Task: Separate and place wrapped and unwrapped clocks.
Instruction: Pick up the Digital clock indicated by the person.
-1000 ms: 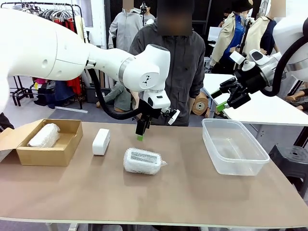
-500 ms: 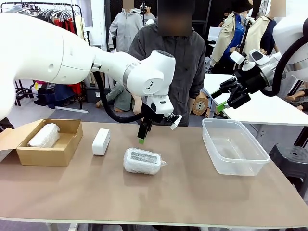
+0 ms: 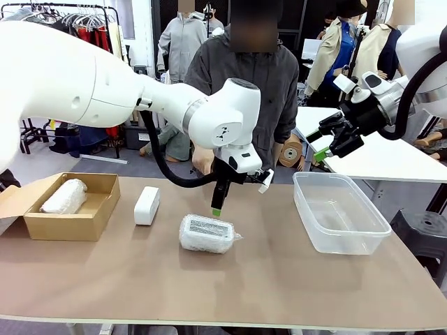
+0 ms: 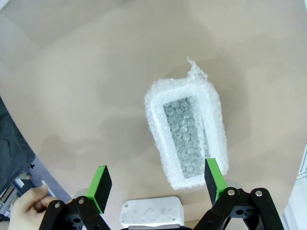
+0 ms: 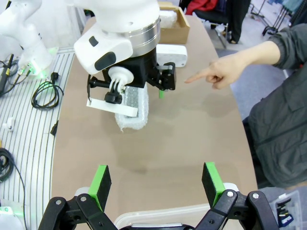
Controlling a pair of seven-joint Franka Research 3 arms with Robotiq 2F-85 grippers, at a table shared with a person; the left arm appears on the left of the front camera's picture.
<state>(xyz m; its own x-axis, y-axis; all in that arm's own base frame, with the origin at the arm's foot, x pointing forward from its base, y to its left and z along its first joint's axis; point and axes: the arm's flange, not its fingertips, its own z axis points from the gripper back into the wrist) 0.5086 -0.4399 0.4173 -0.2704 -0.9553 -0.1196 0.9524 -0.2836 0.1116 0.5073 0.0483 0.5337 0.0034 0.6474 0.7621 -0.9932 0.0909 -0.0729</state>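
Observation:
A bubble-wrapped clock [image 3: 206,234] lies at the table's middle. My left gripper [image 3: 218,204] hangs open just above its far edge, touching nothing. In the left wrist view the same wrapped clock [image 4: 187,139] lies between and beyond the open gripper [image 4: 158,179], with the bare white clock [image 4: 151,213] at the bottom edge. The bare clock [image 3: 147,205] stands left of the wrapped one. Another wrapped clock [image 3: 64,196] rests inside the cardboard box [image 3: 98,216]. My right gripper [image 3: 321,143] is open and empty, raised over the table's far right; its wrist view shows it open [image 5: 156,178].
A clear plastic tub [image 3: 340,234] stands empty at the right. A person stands at the far side, and one hand [image 5: 218,72] points toward the table's middle. The left arm [image 5: 120,43] partly covers the wrapped clock [image 5: 132,108] in the right wrist view.
My left arm has swung right and lowered, bringing its open gripper closer above the middle wrapped clock. The right arm has not moved.

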